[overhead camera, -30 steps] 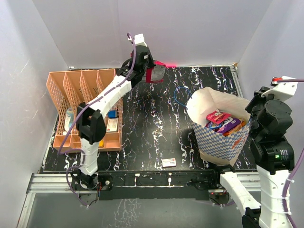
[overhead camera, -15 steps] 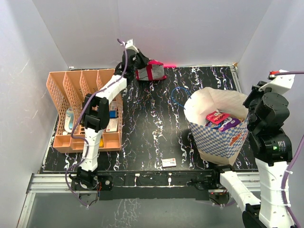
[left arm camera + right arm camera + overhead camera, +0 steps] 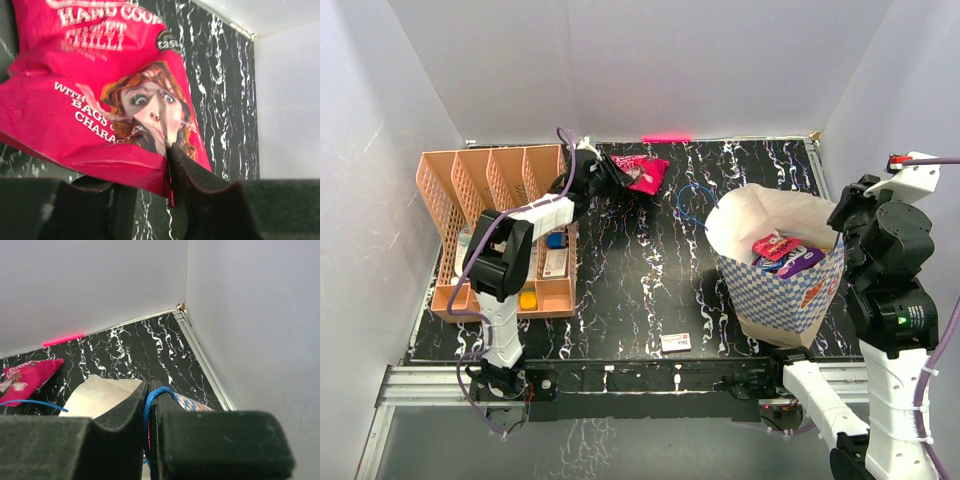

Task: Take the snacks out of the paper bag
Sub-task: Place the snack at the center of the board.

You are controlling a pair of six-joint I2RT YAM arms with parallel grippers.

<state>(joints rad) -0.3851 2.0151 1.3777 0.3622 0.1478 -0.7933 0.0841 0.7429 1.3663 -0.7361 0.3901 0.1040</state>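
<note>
Hanging at the left gripper near the far edge of the table point(image 3: 650, 270), a magenta chip packet point(image 3: 642, 172) is out of the paper bag point(image 3: 775, 295).
More snacks point(image 3: 780, 250) sit in the bag's open mouth, off to the right. The left gripper point(image 3: 608, 181), jaws slightly apart, touches the packet's edge, well apart from the bag; the right gripper point(image 3: 148, 390), nearer, is clamped on the bag's blue cord handle point(image 3: 161, 390).

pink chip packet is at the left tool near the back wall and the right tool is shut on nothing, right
Not quite: the right tool is shut on the blue cord handle of the paper bag, as the right wrist view shows. The rest holds.
</note>
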